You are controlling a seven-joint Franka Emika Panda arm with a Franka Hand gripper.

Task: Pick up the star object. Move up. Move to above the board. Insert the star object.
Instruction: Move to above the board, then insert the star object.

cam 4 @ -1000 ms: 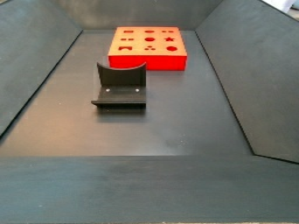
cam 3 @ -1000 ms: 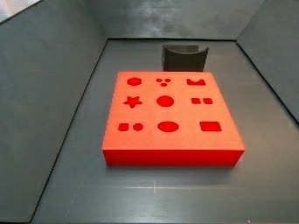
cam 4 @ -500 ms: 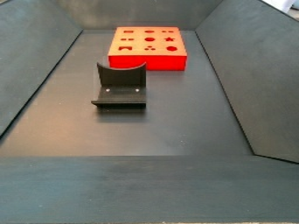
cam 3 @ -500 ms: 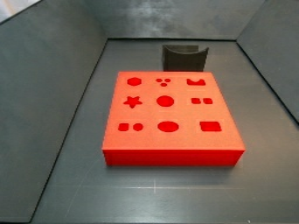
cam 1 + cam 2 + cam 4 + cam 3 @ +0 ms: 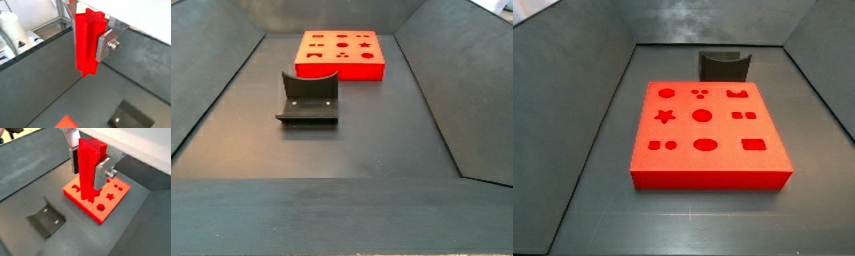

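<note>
In both wrist views my gripper (image 5: 91, 46) (image 5: 89, 174) is shut on the star object (image 5: 85, 40) (image 5: 87, 165), a tall red star-section peg held upright between the silver fingers (image 5: 107, 44) (image 5: 101, 175). It hangs high above the floor. The board (image 5: 110, 203) lies below and behind the peg; a corner of it shows in a wrist view (image 5: 66, 122). The board also shows in both side views (image 5: 714, 158) (image 5: 338, 69), with its star hole (image 5: 665, 116) (image 5: 366, 45). The gripper and the peg are out of both side views.
The dark fixture (image 5: 724, 65) (image 5: 307, 98) stands on the floor beside the board, open and with nothing in it; it also shows in both wrist views (image 5: 133, 119) (image 5: 47, 219). Sloped grey walls (image 5: 573, 90) (image 5: 438, 90) ring the floor.
</note>
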